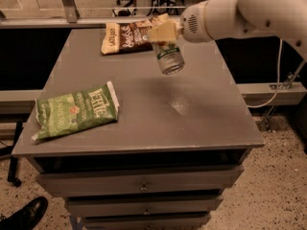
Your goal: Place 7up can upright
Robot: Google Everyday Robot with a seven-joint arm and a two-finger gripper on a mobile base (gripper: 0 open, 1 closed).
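Note:
The 7up can (169, 57), silver with green print, hangs tilted in the air above the grey cabinet top (192, 104), its shiny end facing down and toward me. My gripper (164, 36) comes in from the upper right on a white arm and is shut on the can's upper end with its pale fingers (161, 32). The can touches nothing else.
A green Kettle chip bag (76, 112) lies flat at the front left of the top. A brown and yellow snack bag (129, 36) lies at the back, just behind the gripper. A drawer front (139, 183) is below. A shoe (24, 215) is on the floor at lower left.

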